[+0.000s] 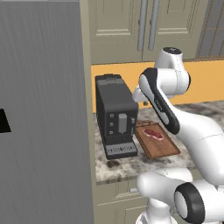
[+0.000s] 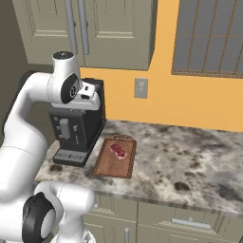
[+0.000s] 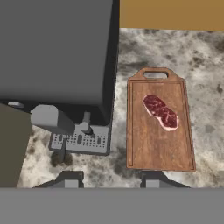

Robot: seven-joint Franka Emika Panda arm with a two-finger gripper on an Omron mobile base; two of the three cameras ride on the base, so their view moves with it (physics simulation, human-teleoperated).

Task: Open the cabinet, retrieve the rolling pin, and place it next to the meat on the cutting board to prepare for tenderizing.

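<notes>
Gripper hangs empty, jaws partly apart, by the coffee machine; cabinet shut overhead, so reaching its handle comes next

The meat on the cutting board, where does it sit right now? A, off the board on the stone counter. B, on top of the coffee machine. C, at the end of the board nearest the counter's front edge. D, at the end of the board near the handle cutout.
D: in the hand view the meat lies on the cutting board toward the end with the handle cutout, leaving the other end bare.
</notes>
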